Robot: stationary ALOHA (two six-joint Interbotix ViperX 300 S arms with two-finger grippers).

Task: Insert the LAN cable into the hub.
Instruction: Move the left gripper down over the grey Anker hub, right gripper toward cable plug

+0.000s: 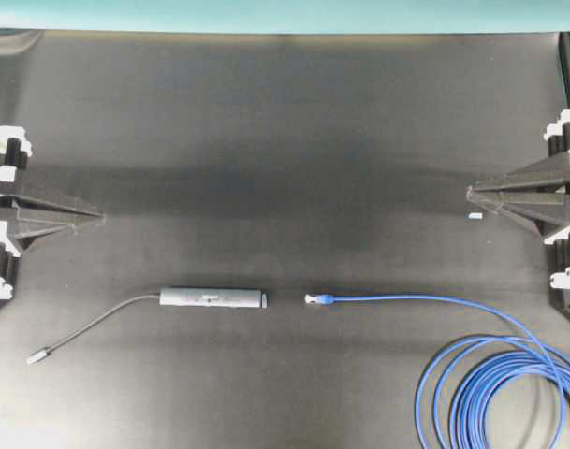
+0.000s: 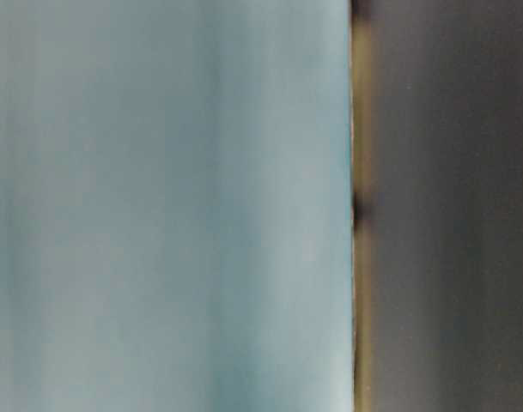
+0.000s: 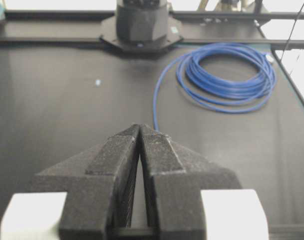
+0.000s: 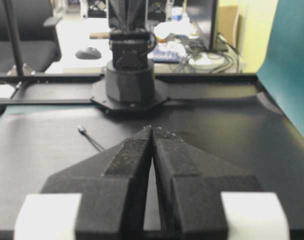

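Closest to the left wrist camera, the left gripper (image 3: 140,131) of black wedge-shaped foam fingers is pressed shut, tips meeting, holding nothing; the right gripper (image 4: 152,132) is likewise closed and empty above the mat. Two grippers in all, one at each side edge of the black table mat (image 1: 285,140), tips pointing toward each other and well apart. One slim dark-grey rectangular hub (image 1: 212,297) with a silver end lies flat on the front half of the mat, left of centre, with one thin grey cord (image 1: 102,322) trailing from its left end to a small metal plug (image 1: 37,356). One long bright-blue LAN cable (image 1: 406,299) lies to the hub's right, its small clear plug with blue boot (image 1: 317,299) facing the hub's silver end in line with it, near but not touching. Its remaining length gathers in one coil (image 1: 509,398) at the front right corner. No containers appear. Table-level view shows only blurred teal and dark surfaces.
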